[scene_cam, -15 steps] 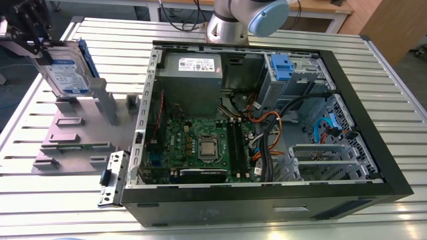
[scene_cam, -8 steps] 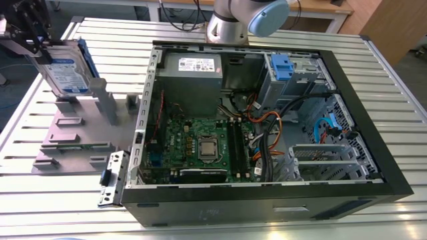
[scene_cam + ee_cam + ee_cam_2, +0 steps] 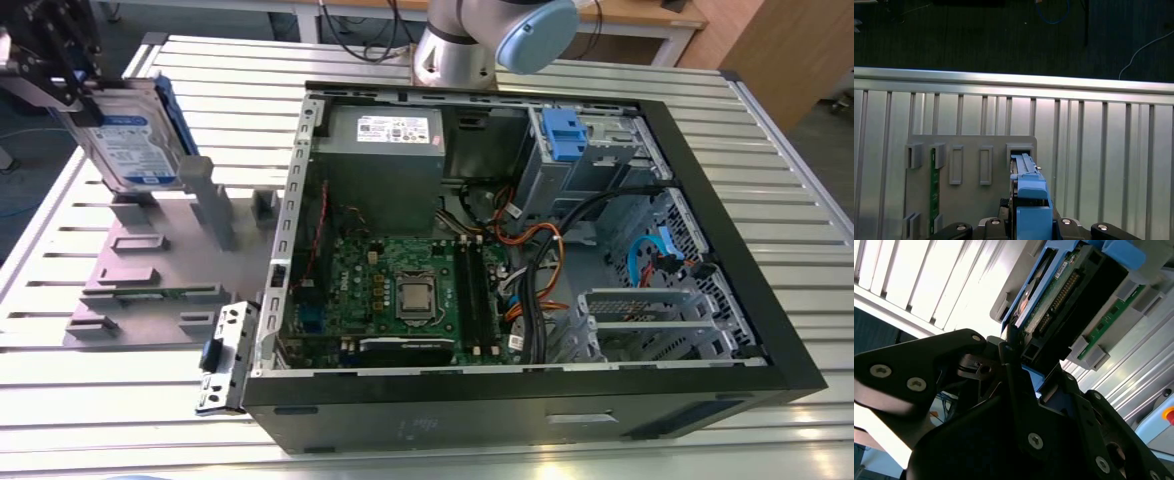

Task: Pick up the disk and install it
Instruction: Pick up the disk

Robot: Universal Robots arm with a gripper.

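Disk (image 3: 134, 140): silver rectangular metal drive with white-and-blue label and blue plastic frame, upright on edge at the exterior view's left | black gripper (image 3: 60, 75) clamped on its upper end | beneath: grey slotted holder plate (image 3: 147, 275) on slatted aluminium table (image 3: 787, 180) | open black computer case (image 3: 694, 180) beside the plate, toward the exterior view's right

The exterior view looks steeply down from well back over the slatted table (image 3: 801, 200) and the open computer case (image 3: 747, 340). The first wrist view faces straight down, close above the grey fixture (image 3: 969, 200). The second wrist view looks slantwise, very near, along the disk (image 3: 1069, 295). All three share disk and fixture.
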